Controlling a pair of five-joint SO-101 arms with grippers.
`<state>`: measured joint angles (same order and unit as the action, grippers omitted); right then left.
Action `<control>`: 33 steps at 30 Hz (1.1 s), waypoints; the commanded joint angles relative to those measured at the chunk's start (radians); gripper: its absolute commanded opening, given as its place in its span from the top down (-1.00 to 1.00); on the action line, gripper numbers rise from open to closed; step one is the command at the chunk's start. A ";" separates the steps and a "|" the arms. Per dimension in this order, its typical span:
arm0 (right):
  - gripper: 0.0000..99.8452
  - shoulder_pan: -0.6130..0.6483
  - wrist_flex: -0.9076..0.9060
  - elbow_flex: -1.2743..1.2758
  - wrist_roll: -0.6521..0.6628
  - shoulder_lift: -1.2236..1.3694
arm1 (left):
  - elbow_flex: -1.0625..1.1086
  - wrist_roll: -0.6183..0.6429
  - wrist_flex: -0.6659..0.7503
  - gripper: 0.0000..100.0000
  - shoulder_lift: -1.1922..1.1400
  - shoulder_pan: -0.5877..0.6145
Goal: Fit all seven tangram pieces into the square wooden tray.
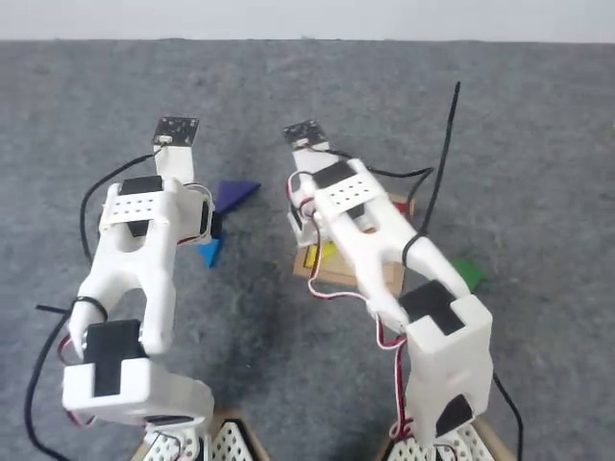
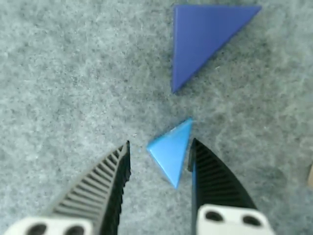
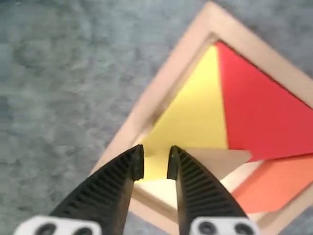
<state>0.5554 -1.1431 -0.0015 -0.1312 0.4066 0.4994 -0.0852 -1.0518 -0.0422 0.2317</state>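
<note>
The left gripper is hanging partly open and empty, with the small light blue triangle lying on the grey carpet between its jaws. A larger dark blue triangle is lying just beyond its tips. The right gripper is resting barely open, gripping nothing, over a corner of the yellow triangle inside the square wooden tray; red and orange pieces are lying further ahead

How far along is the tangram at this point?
Done: yellow piece, red piece and orange piece lie in the tray. In hand: the left pincer, open, straddles the light-blue triangle. Left: that one, the dark-blue triangle and the green piece, outside.
</note>
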 commanded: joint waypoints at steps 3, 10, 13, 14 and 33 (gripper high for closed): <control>0.79 -0.059 -0.012 -0.008 0.031 -0.010 | -0.012 0.003 0.020 0.62 0.054 -0.003; 0.79 -0.067 -0.013 -0.002 0.032 -0.010 | -0.012 0.003 0.021 0.62 0.054 -0.003; 0.79 -0.090 -0.013 0.011 0.032 -0.012 | -0.012 0.003 0.021 0.62 0.054 -0.003; 0.79 -0.101 -0.015 0.011 0.032 -0.012 | -0.012 0.003 0.021 0.62 0.054 -0.003; 0.79 -0.021 0.130 0.499 0.107 -0.487 | -0.012 -0.008 0.021 0.62 0.054 -0.003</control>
<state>0.5140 -1.0541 0.4618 -0.0453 -0.0215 0.4994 -0.0852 -1.0503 -0.0422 0.2317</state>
